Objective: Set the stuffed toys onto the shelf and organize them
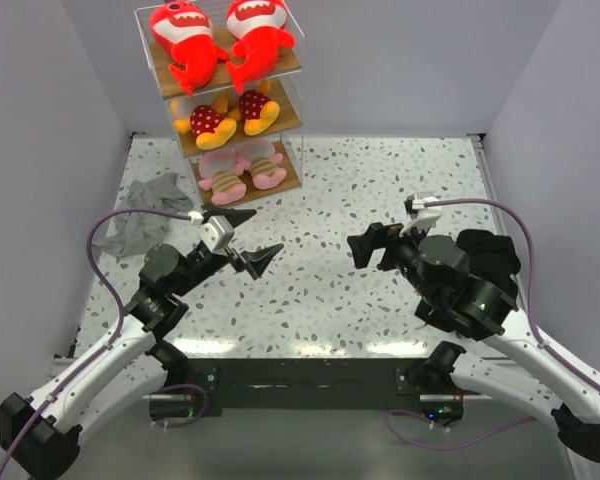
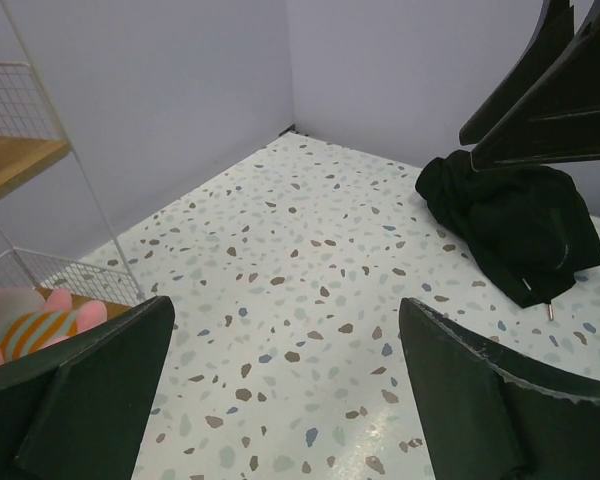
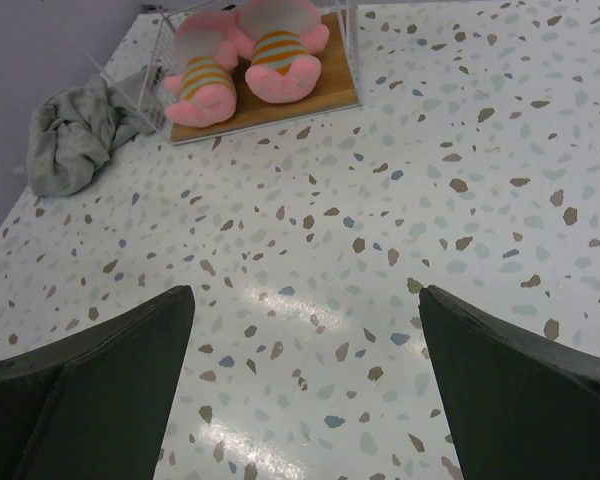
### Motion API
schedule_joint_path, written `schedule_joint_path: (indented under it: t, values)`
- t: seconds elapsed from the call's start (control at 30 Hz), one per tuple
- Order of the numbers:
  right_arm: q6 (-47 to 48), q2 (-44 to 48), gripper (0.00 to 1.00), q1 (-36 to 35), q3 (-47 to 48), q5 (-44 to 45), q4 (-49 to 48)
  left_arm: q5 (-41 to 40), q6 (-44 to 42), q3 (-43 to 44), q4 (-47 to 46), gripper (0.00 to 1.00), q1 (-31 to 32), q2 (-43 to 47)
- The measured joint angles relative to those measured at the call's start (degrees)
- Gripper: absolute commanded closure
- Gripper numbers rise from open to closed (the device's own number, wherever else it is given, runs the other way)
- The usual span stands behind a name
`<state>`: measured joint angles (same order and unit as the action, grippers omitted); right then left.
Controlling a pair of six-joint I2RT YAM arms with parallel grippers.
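The shelf (image 1: 288,178) stands at the back left of the table. Two red sharks (image 1: 223,40) lie on its top board, two yellow-orange toys in red polka dots (image 1: 227,113) on the middle board, and two pink striped toys (image 1: 242,170) on the bottom board. The pink pair also shows in the right wrist view (image 3: 242,62), and one shows in the left wrist view (image 2: 32,330). My left gripper (image 1: 266,231) (image 2: 285,305) is open and empty over the bare table in front of the shelf. My right gripper (image 1: 365,238) (image 3: 305,290) is open and empty, to the right of it.
A grey cloth (image 1: 145,215) (image 3: 75,135) lies crumpled left of the shelf. A black cloth (image 1: 490,250) (image 2: 510,220) lies at the right behind my right arm. White walls close the table at the back and sides.
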<state>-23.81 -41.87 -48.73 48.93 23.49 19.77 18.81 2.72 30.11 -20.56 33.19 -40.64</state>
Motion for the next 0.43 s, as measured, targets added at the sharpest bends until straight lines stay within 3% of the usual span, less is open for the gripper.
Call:
schedule_joint_path:
  t: [0.43]
  values:
    - [1.07, 3.96, 0.01, 0.00, 0.00, 0.87, -0.52, -1.27, 0.07, 0.17, 0.74, 0.00, 0.00, 0.81]
